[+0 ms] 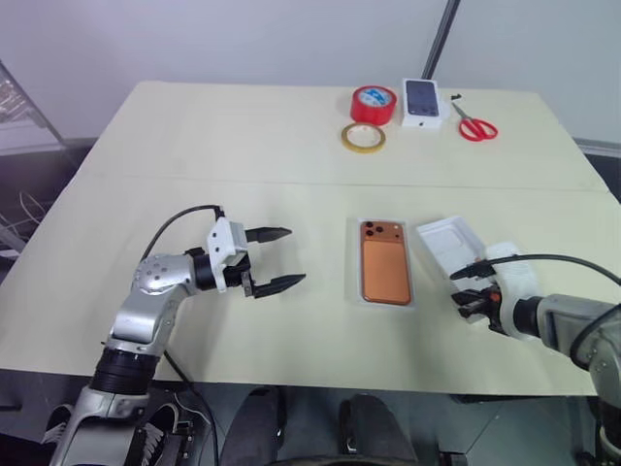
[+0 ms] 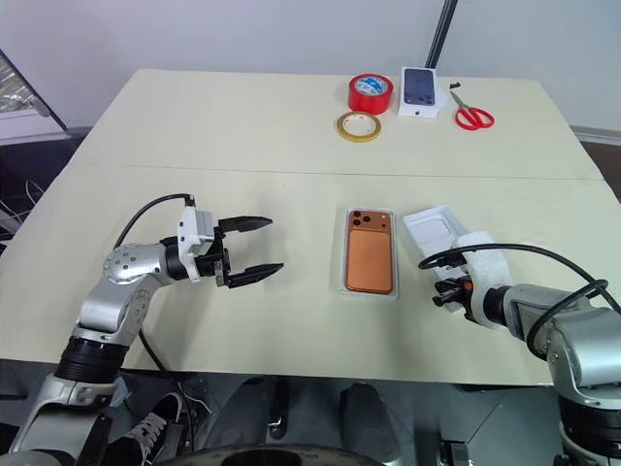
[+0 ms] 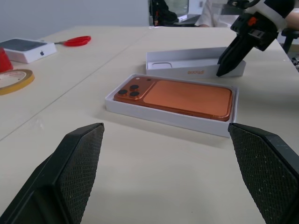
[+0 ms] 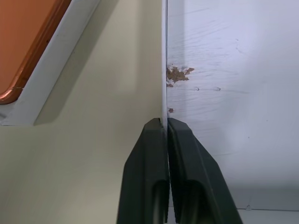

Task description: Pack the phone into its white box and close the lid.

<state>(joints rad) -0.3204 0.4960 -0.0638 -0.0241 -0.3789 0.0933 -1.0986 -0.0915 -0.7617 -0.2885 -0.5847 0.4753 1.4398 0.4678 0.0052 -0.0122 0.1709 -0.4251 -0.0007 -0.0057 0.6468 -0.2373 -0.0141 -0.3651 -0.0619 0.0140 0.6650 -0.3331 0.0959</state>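
The phone (image 1: 385, 263) lies back up inside the white box (image 1: 386, 300), its camera cluster at the far end; the box sits flat on the pale worktop (image 1: 243, 155), near the middle of the front half. Just to the right of the box lies the lid (image 1: 448, 243), upside down with its hollow inside facing up, skewed a little against the box and apart from it; its side wall carries orange lettering in the left wrist view.

The right hand (image 1: 473, 294) points down at the lid's near end; its two black fingers (image 4: 159, 177) are clenched on the lid's thin side wall, one finger outside and one inside, the wall's edge running up from between them in the right wrist view.

The left hand (image 1: 279, 258) hovers above the worktop to the left of the box, well apart from it, pointing toward it; its fingers are spread wide and grasp nothing.

At the far edge stand a red tape roll (image 1: 374, 103), a flat yellow tape ring (image 1: 363, 137), a smaller white box printed with a dark phone (image 1: 424, 102), and red-handled scissors (image 1: 476, 126).
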